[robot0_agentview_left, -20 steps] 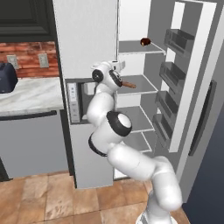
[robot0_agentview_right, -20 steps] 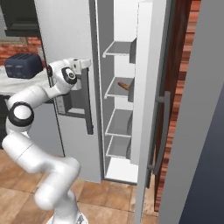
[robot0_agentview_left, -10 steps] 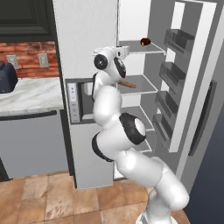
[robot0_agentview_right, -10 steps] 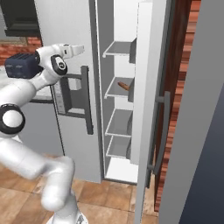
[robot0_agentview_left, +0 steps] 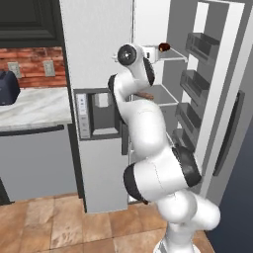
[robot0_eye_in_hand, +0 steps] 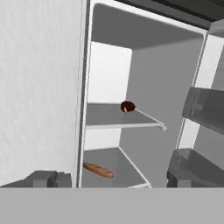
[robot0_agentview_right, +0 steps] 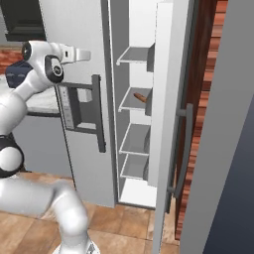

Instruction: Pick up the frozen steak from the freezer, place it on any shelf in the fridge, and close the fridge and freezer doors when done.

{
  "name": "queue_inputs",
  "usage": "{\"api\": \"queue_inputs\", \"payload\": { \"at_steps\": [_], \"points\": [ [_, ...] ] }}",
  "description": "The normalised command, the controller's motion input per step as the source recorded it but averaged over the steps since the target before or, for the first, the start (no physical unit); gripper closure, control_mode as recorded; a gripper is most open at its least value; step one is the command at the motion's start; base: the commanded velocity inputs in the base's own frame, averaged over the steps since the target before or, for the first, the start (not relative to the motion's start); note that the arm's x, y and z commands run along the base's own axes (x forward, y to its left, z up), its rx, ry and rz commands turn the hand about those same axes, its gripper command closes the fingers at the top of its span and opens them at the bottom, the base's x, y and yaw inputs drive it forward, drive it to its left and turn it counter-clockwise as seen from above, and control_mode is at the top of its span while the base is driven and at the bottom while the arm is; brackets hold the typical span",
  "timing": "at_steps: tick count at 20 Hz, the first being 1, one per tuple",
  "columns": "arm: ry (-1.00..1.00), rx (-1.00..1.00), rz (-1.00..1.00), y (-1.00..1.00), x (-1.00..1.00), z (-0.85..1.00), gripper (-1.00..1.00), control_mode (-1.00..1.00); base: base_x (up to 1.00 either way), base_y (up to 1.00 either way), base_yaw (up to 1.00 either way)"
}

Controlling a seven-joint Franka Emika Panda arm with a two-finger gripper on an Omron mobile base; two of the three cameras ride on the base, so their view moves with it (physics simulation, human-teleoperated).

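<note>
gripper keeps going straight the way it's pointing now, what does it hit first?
Probably the top shelf of the open compartment, near the dark round item. The gripper aims into it; nothing visible lies between, though depth is unclear.

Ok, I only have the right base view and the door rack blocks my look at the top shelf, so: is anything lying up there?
Observer: Yes, a small dark round lump sits on the top shelf.
Operator: And the claw, is it carrying anything?
Observer: No, the claw is open, with nothing between its tips.
</note>
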Motion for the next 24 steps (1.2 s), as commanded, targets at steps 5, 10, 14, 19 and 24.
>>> {"api": "queue_inputs", "payload": {
  "at_steps": [5, 10, 14, 19, 24],
  "points": [
    [0.16, 0.18, 0.07, -0.69, -1.00, -0.07, -1.00, -1.00, 0.00, 0.00, 0.00],
    [0.14, 0.15, 0.07, -0.62, -1.00, -0.31, -1.00, -1.00, 0.00, 0.00, 0.00],
    [0.17, 0.05, 0.02, -0.28, -1.00, -0.37, -1.00, -1.00, 0.00, 0.00, 0.00],
    [0.27, 0.00, 0.00, 0.00, -1.00, -0.46, -1.00, -1.00, 0.00, 0.00, 0.00],
    [0.20, 0.00, 0.00, -0.06, -1.00, -0.43, -1.00, -1.00, 0.00, 0.00, 0.00]
  ]
}}
